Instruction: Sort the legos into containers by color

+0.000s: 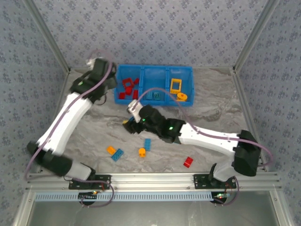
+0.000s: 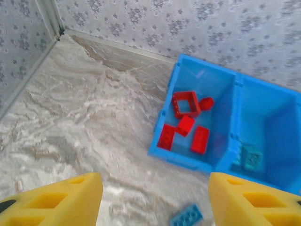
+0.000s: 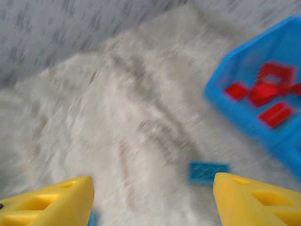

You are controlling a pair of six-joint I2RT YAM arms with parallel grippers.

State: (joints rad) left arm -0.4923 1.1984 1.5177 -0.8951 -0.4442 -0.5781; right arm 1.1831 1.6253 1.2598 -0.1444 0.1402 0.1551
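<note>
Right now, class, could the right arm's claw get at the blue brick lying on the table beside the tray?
Probably yes: the right claw is open, and the blue brick lies flat on the table just ahead of it, apart from the tray, with nothing between them.

The tray (image 1: 155, 67) is coloured bright blue; red bricks (image 1: 128, 87) are held in its left compartment, a yellow frame (image 1: 175, 85) in its right. The table (image 1: 211, 108) is marbled grey and white; the walls (image 1: 150, 28) are patterned with grey-blue flowers. Nearer, an orange brick (image 1: 142, 151), a light blue brick (image 1: 147, 144) and a red brick (image 1: 188, 162) are seen. The fingers (image 2: 61, 202) of the left gripper (image 2: 155, 188) are coloured yellow.
</note>
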